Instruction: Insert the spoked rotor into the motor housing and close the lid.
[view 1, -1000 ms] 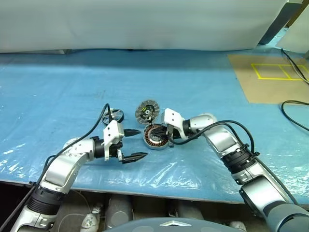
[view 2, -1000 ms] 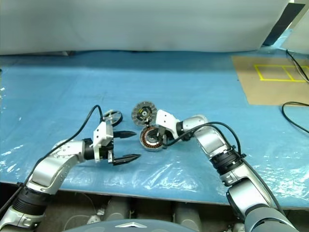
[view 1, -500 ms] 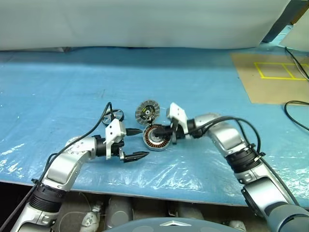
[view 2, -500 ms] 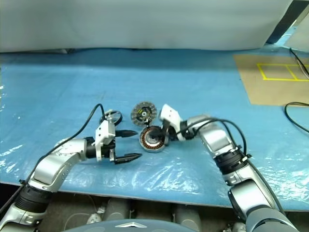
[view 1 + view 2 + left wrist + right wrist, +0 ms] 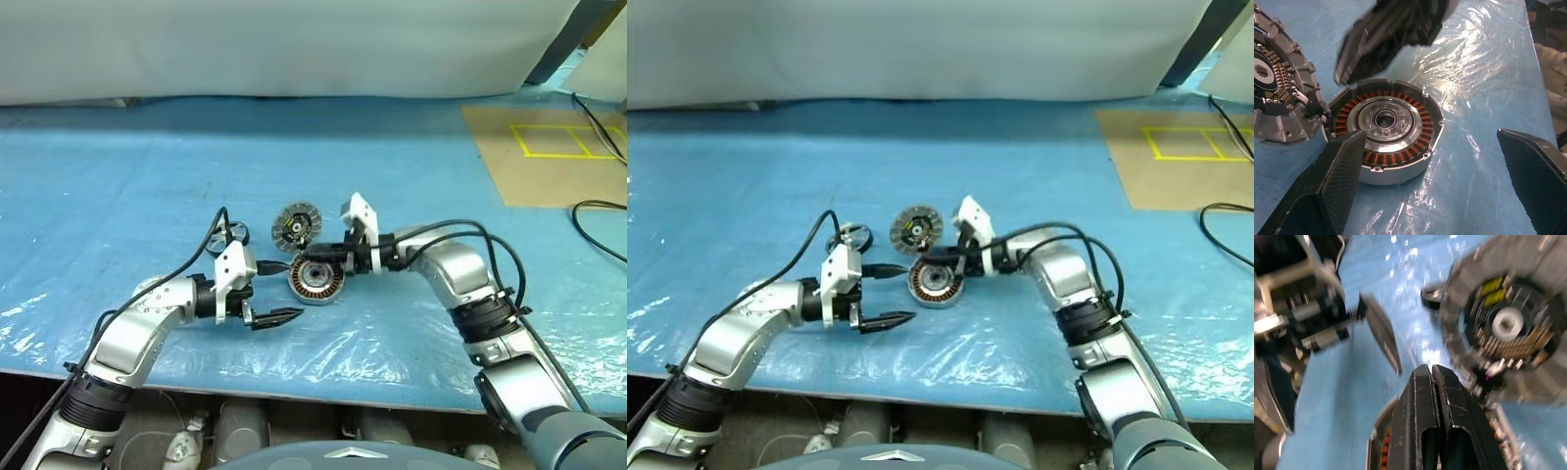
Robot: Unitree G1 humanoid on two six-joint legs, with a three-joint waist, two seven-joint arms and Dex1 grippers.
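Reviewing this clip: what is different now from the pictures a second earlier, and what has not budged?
The right gripper, shut and empty, has lifted off the motor housing and rolled at the wrist, so it now hangs just above the housing's rim. Nothing was taken hold of or let go. The left gripper stayed open beside the housing, and the housing, the lid and the spoked rotor lie where they lay on the blue sheet.

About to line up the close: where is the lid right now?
In the left eye view the lid stands propped open just behind the motor housing, centre of the blue sheet, with the right gripper beside it.
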